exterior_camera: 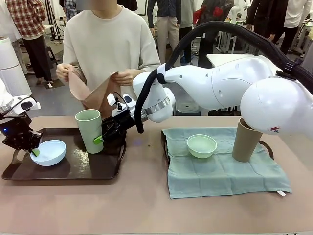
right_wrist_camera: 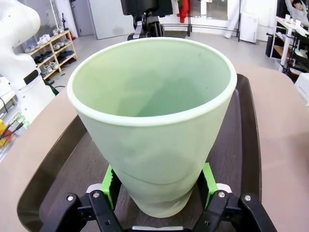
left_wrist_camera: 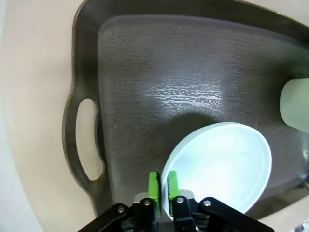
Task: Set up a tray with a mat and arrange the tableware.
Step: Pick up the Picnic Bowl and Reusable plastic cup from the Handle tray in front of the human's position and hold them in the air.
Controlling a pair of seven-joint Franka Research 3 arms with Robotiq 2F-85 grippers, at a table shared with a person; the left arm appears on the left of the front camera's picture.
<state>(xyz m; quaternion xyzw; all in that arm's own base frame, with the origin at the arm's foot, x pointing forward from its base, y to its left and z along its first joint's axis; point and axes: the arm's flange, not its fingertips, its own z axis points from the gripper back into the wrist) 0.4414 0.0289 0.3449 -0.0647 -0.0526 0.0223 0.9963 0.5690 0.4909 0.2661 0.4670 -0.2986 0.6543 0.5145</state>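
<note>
Dark brown plastic tray (exterior_camera: 78,169) lies under both grippers. The left gripper (exterior_camera: 35,151) pinches the near rim of the blue bowl (exterior_camera: 49,152). The left wrist view shows one green pad inside the rim and one outside, with bare textured tray floor ahead of the fingers and a handle slot (left_wrist_camera: 89,137) to their left. The right gripper (exterior_camera: 100,139) clamps the lower wall of the green cup (exterior_camera: 89,128), which is upright between its pads. The right wrist view looks into the cup's mouth. Back along the right arm, a mint bowl (exterior_camera: 201,145) and a tan cup (exterior_camera: 246,142) stand on a mat (exterior_camera: 225,174). Beyond the green cup, a person (exterior_camera: 110,44) holds a brown cloth (exterior_camera: 95,93).
</note>
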